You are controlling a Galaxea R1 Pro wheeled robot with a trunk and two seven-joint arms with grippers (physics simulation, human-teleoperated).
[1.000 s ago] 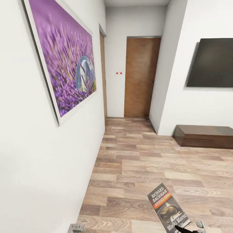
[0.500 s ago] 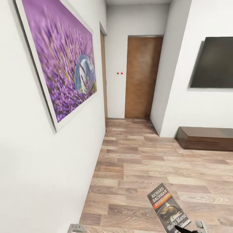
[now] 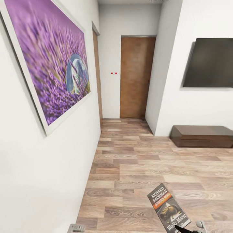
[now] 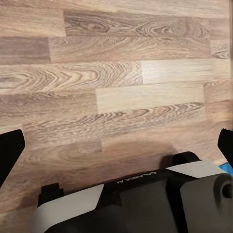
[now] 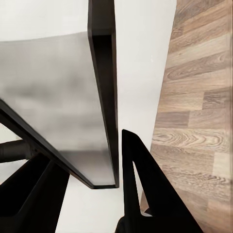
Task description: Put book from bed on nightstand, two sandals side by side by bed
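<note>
The book stands tilted at the lower right of the head view, its cover with the white "RICHARD BACHMAN" lettering and orange band facing the camera, held at its lower end by the right gripper, which barely clears the picture's edge. In the right wrist view the book shows as a pale blurred slab with a dark edge, and the dark fingers sit against it on either side, so the jaws look to be pinching the book, though the contact itself is too close and blurred to be sure how deep the hold goes. The left gripper hangs over the wood floor with its two dark fingertips far apart at the sides of the left wrist view, the jaws spread and holding nothing. Ahead are a white wall with the lavender picture, a brown door, a dark screen and a low dark cabinet; bed and nightstand are elsewhere, so the carry is likely mid-way. The hazards: a shallow pinch on a thin paperback could let it swing or slide out when the base turns, and the wall close on the left could catch the left arm.
</note>
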